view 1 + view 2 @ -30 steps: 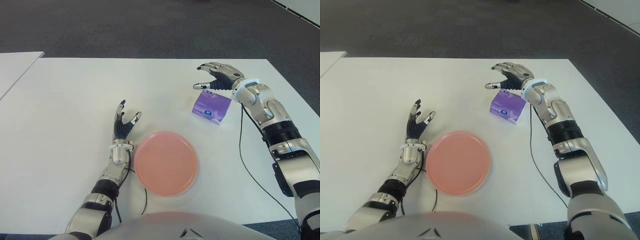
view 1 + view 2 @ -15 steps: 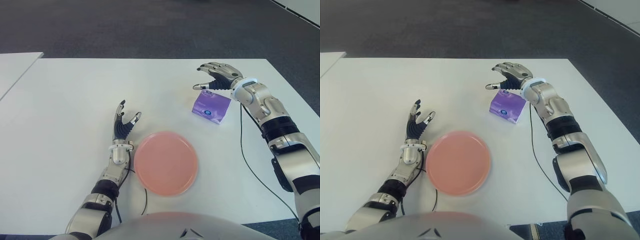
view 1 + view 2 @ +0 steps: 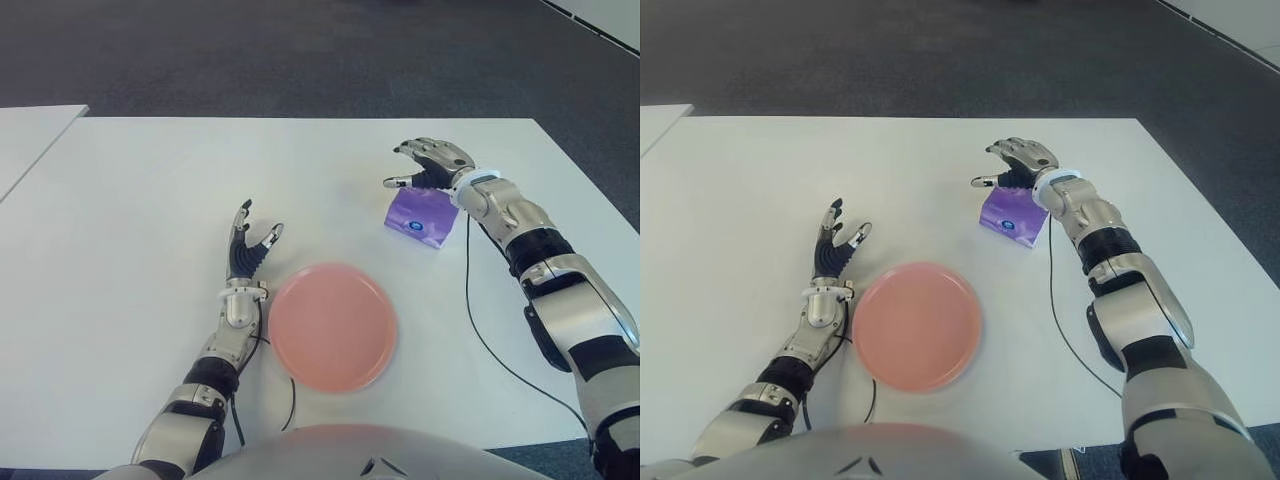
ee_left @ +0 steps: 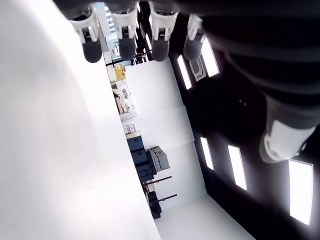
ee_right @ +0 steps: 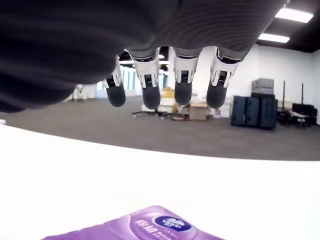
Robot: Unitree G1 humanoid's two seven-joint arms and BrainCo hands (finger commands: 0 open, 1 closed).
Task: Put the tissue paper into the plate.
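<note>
Fingers (image 5: 150, 95) of right hand (image 3: 432, 163): spread, holding nothing, poised above purple tissue pack (image 3: 421, 216), apart from it. Pack: on white table (image 3: 140, 200), well right of and beyond pink plate (image 3: 332, 326). Left hand (image 3: 246, 250): fingers open, just left of plate.

Tissue pack (image 3: 424, 215) purple, small dark blue oval logo with white print. Plate (image 3: 332, 326) plain salmon pink. Table (image 3: 150, 210) white. Floor (image 3: 250, 50) dark grey. Both hands: silver and black, left hand (image 3: 247, 252), right hand (image 3: 432, 163). Thin cable (image 3: 480, 330) black.
</note>
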